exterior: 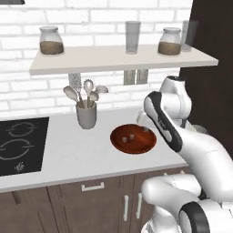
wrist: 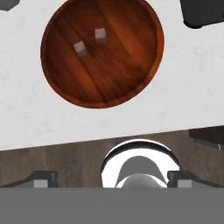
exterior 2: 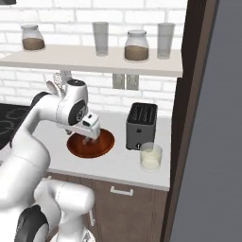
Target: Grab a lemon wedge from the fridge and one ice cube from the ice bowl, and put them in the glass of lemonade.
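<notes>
The hand (exterior 2: 88,140) hung released above the round reddish-brown wooden bowl (wrist: 131,78), apparently needing descent onto one pale cube (wrist: 100,34).

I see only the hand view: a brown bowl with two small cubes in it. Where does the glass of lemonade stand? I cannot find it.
Observer: The glass of lemonade stands on the counter to the right of the ice bowl, near the front edge.
Operator: What is the dark corner at the top right of my picture?
Observer: It is a black toaster. It stands just behind the glass.
Operator: Is there something on the other side of the bowl?
Observer: Yes, a grey utensil cup with spoons stands to the bowl's left, apart from it.
</notes>
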You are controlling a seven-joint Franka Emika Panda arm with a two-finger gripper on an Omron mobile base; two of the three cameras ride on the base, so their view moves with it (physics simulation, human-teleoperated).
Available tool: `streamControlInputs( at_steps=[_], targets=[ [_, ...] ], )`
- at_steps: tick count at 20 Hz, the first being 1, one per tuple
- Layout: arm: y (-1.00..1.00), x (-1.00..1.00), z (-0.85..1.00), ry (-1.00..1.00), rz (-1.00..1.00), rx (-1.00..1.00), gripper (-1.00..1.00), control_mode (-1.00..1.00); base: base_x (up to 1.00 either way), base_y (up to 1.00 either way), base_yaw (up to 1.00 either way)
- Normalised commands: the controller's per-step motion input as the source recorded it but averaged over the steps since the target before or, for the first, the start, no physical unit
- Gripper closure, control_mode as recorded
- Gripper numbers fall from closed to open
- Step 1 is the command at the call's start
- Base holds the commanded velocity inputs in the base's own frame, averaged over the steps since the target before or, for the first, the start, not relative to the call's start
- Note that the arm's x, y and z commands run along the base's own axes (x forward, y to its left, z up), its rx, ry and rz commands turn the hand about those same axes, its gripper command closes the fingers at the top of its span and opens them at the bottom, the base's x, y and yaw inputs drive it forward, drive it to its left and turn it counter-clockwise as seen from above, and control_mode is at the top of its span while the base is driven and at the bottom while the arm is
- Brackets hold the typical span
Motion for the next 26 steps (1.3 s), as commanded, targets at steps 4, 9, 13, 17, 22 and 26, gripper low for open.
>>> streamControlInputs(
  at_steps=[4,9,13,17,22,26],
  targets=[
    [0.03,0.72,-0.50,-0.01,0.23,-0.04,-1.00,-1.00,0.00,0.00,0.00],
    [0.06,0.69,-0.56,-0.18,0.26,-0.07,-1.00,-1.00,0.00,0.00,0.00],
    [0.30,0.96,-0.43,0.12,0.08,-0.05,-1.00,-1.00,0.00,0.00,0.00],
    [0.18,0.84,-0.18,0.30,0.09,0.00,-1.00,-1.00,0.00,0.00,0.00],
    [0.00,0.39,-0.22,0.32,0.02,0.00,-1.00,-1.00,0.00,0.00,0.00],
    [0.00,0.13,-0.47,0.07,0.00,0.00,-1.00,-1.00,0.00,0.00,0.00]
  ],
)
